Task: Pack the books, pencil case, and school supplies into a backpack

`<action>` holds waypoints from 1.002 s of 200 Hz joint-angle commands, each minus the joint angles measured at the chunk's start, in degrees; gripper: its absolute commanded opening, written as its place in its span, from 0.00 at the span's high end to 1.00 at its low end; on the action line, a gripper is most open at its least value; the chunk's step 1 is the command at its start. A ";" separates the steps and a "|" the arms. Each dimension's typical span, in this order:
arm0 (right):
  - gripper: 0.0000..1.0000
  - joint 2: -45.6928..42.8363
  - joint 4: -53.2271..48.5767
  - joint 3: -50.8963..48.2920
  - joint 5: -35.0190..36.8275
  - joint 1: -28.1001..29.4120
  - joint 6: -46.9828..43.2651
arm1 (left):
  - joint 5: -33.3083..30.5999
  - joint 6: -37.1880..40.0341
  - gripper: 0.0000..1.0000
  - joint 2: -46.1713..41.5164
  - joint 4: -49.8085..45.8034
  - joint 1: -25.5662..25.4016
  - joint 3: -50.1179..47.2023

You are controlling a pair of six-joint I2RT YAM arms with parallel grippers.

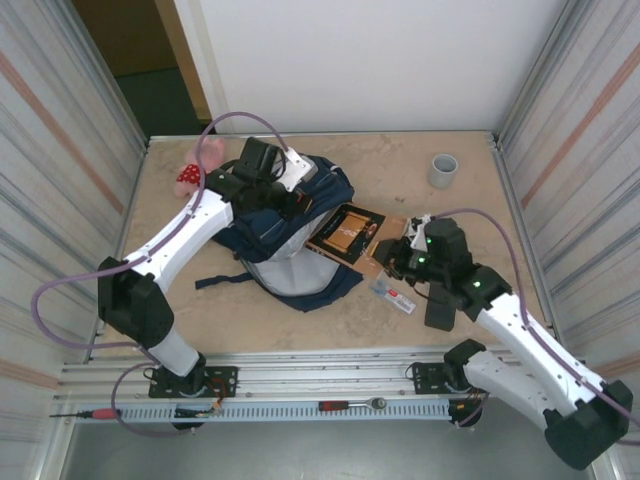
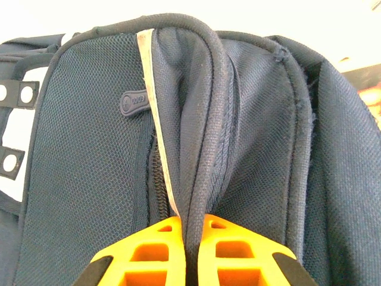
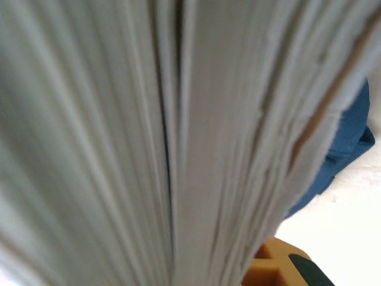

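The navy backpack (image 1: 285,245) lies left of centre. My left gripper (image 1: 292,200) is at its top edge, where the orange fingers (image 2: 158,253) are shut on a corded fold of the backpack fabric (image 2: 196,149). The dark brown book with orange print (image 1: 346,232) rests tilted against the backpack, with a tan book (image 1: 388,240) under it. My right gripper (image 1: 400,256) is shut on the books' right edge; page edges (image 3: 178,149) press close against its camera, beside one orange finger (image 3: 278,269). A clear pack with a red label (image 1: 394,296) lies nearby. The pencil case is out of view.
A dark flat rectangle (image 1: 440,308) lies by the right arm. A grey cup (image 1: 442,170) stands at the back right and a pink plush toy (image 1: 195,165) at the back left. Corrugated walls close both sides. Tools (image 1: 350,404) lie on the front rail.
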 commanded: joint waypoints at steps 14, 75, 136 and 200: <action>1.00 6.87 20.59 -3.10 15.49 6.58 9.78 | 5.26 -5.95 1.00 -2.15 8.19 0.91 1.85; 1.00 23.69 39.97 -0.87 23.94 12.39 8.98 | 9.46 -8.71 1.00 -3.63 11.32 2.97 0.08; 1.00 45.28 49.54 10.21 20.54 11.40 9.37 | 13.53 -9.21 1.00 -4.45 12.99 3.26 -1.19; 0.81 61.01 44.53 19.13 20.07 11.05 13.10 | 11.75 -10.00 1.00 -5.52 14.29 4.20 -2.61</action>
